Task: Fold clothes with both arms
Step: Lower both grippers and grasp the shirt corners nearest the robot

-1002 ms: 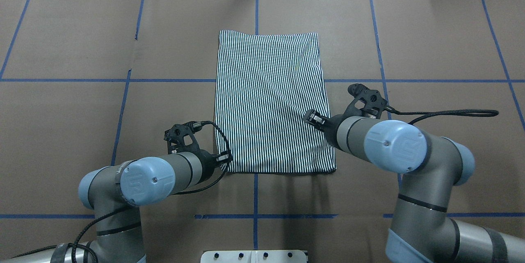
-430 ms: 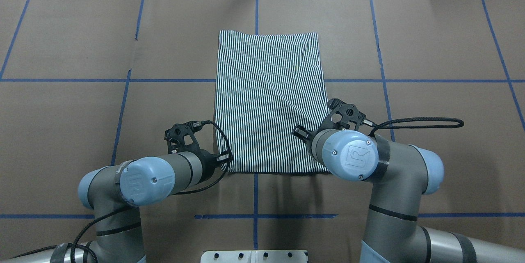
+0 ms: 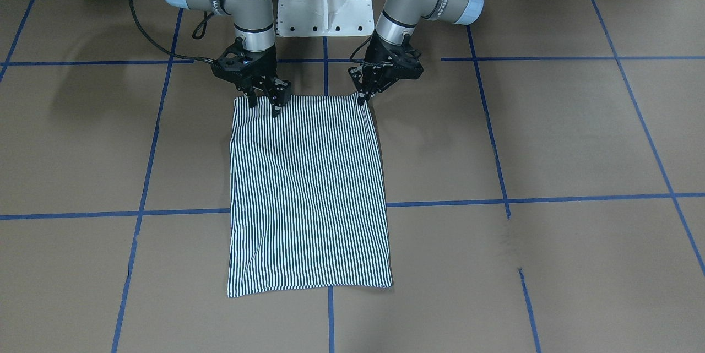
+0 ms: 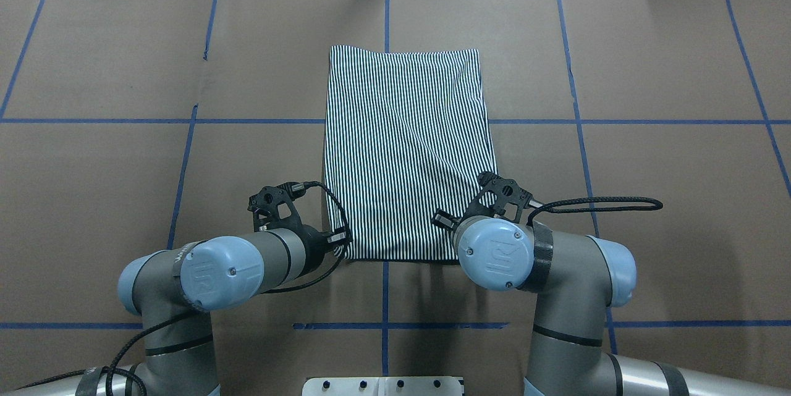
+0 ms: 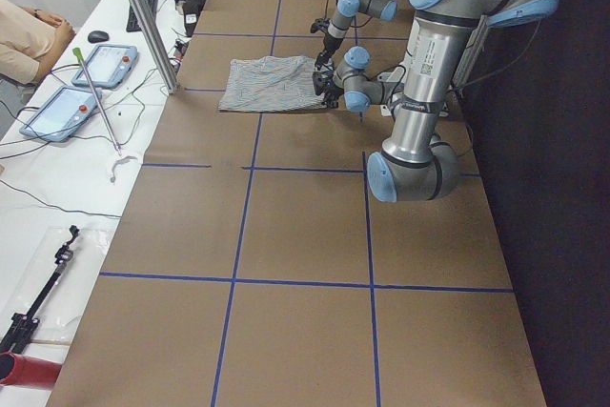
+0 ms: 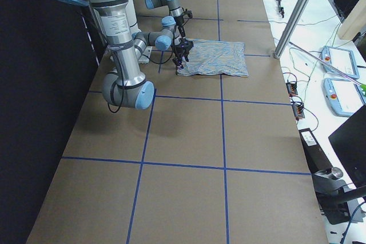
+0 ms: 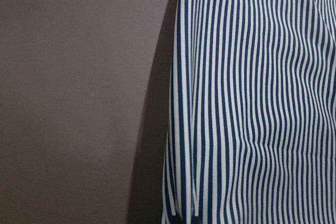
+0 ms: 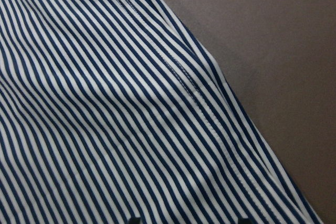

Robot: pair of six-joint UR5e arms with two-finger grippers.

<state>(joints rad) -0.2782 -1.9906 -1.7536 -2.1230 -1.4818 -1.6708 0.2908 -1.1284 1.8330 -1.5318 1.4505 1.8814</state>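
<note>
The striped shirt [image 3: 308,188] lies flat on the brown table, folded into a tall rectangle [image 4: 401,149]; collar, buttons and logo are hidden. My left gripper [image 3: 362,101] is down at the shirt's near-left corner [image 4: 338,243], fingers together on the fabric edge. My right gripper [image 3: 263,106] stands over the near-right corner with its fingers apart, both over the cloth inside the hem. In the overhead view it is visible just beyond its own wrist. The right wrist view shows striped cloth [image 8: 105,103] between two dark fingertips. The left wrist view shows the shirt's side edge [image 7: 252,103].
The white pedestal base [image 3: 322,0] stands just behind the two grippers. Blue tape lines cross the brown table [image 3: 551,138]. A metal post [image 5: 143,16] and a side desk with tablets [image 5: 71,92] lie beyond the table's far edge.
My right arm swung back from the middle of the shirt's right edge to its near-right corner. My left arm and the shirt have not moved.
</note>
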